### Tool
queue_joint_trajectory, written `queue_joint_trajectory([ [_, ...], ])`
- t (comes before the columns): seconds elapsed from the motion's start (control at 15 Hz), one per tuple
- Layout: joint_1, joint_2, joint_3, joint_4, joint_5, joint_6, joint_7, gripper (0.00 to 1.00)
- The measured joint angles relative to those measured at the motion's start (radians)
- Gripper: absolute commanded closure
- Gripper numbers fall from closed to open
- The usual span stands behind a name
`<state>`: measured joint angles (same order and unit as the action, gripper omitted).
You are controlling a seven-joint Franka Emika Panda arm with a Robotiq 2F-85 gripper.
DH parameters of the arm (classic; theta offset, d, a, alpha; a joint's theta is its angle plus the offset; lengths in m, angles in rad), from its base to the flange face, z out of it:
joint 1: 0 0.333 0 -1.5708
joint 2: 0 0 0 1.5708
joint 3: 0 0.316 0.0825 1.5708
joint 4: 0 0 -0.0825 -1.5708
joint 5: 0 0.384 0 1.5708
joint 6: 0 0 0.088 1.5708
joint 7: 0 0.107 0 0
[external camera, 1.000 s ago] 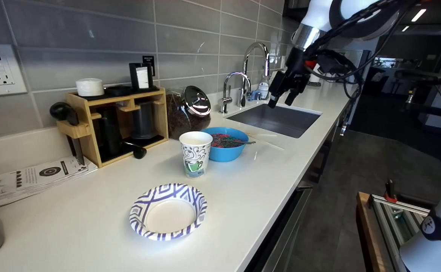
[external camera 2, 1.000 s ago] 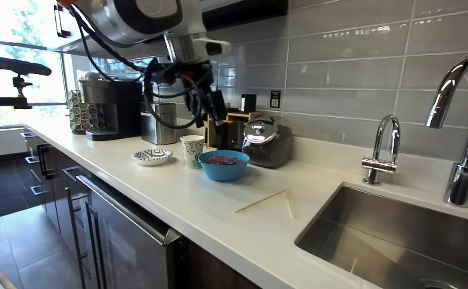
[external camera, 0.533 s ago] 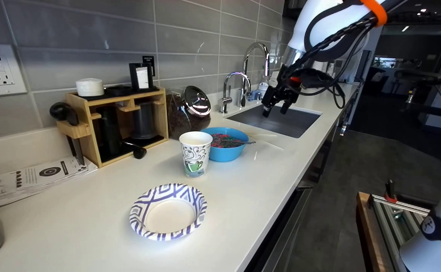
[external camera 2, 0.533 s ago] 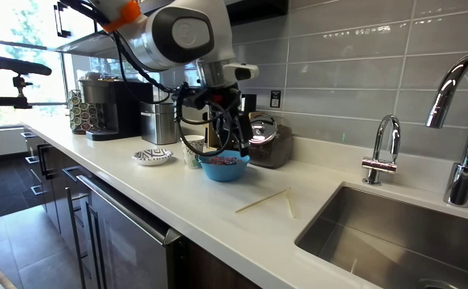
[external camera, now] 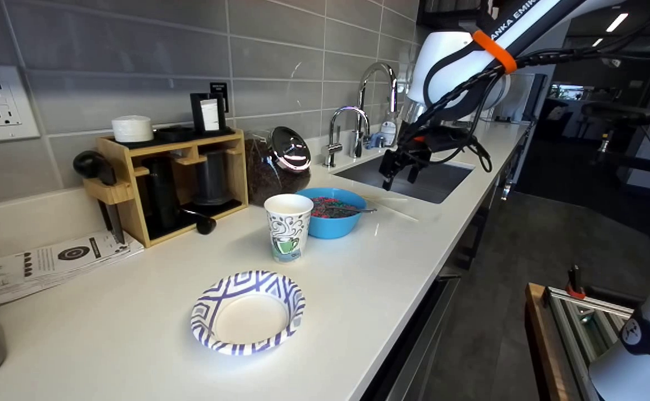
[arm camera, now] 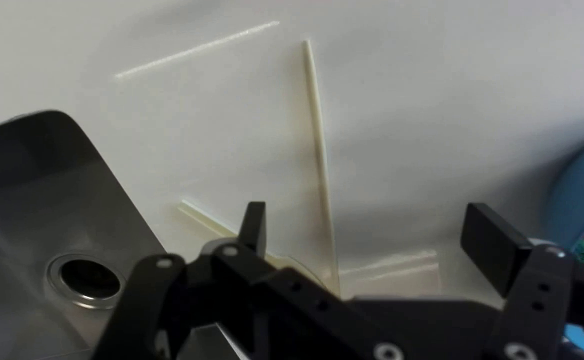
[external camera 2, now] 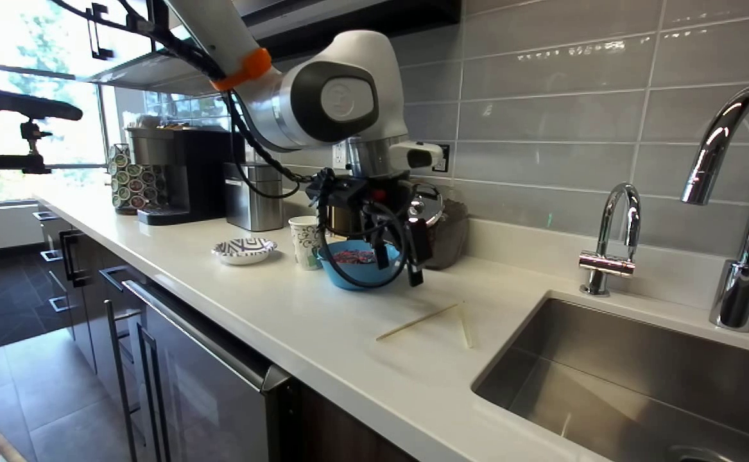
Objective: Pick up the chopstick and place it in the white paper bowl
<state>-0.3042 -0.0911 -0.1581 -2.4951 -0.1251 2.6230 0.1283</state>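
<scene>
Low in the wrist view, the black two-fingered pincer (arm camera: pixel 367 216) gapes, presumably to straddle the thin, straight, off-white chopstick (arm camera: pixel 320 145) mid-frame.

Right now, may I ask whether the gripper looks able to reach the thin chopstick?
Probably yes: the open gripper hangs above the counter, and the thin chopstick looks uncovered along its middle, though the second stick near one end could interfere.

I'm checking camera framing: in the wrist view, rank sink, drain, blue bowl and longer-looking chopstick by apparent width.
1. Sink
2. Drain and blue bowl: unsure, the frame crops the bowl
3. Longer-looking chopstick
</scene>
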Motion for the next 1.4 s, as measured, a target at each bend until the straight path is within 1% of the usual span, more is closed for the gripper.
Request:
queue_joint_trajectory([
  [0.07,0.000,0.020,-0.006,0.008,0.000,0.005,0.000,0.08],
  [0.13,0.000,0.037,-0.011,0.014,0.000,0.012,0.000,0.17],
  [0.2,0.000,0.054,-0.017,0.019,0.000,0.021,0.000,0.19],
  [0.27,0.001,0.069,-0.022,0.023,0.000,0.030,0.000,0.25],
  [0.33,0.001,0.083,-0.027,0.025,0.000,0.046,0.000,0.27],
  [0.4,0.002,0.100,-0.032,0.027,0.000,0.065,0.000,0.36],
  [0.47,0.002,0.115,-0.037,0.028,0.000,0.084,0.000,0.40],
  [0.53,0.003,0.132,-0.040,0.028,0.000,0.104,0.000,0.52],
  [0.6,0.004,0.148,-0.042,0.029,0.002,0.122,0.000,0.60],
  [0.67,0.006,0.163,-0.043,0.029,0.004,0.139,0.000,0.61],
  [0.8,0.011,0.189,-0.043,0.029,0.005,0.164,-0.001,0.67],
  [0.87,0.015,0.199,-0.043,0.029,0.005,0.174,-0.001,0.65],
  [1.0,0.025,0.207,-0.044,0.031,0.005,0.183,-0.001,0.69],
  [1.13,0.030,0.208,-0.046,0.032,0.005,0.183,-0.003,0.93],
  [1.2,0.031,0.208,-0.048,0.033,0.005,0.183,-0.004,0.99],
  [1.4,0.045,0.206,-0.048,0.035,0.005,0.183,-0.005,1.00],
])
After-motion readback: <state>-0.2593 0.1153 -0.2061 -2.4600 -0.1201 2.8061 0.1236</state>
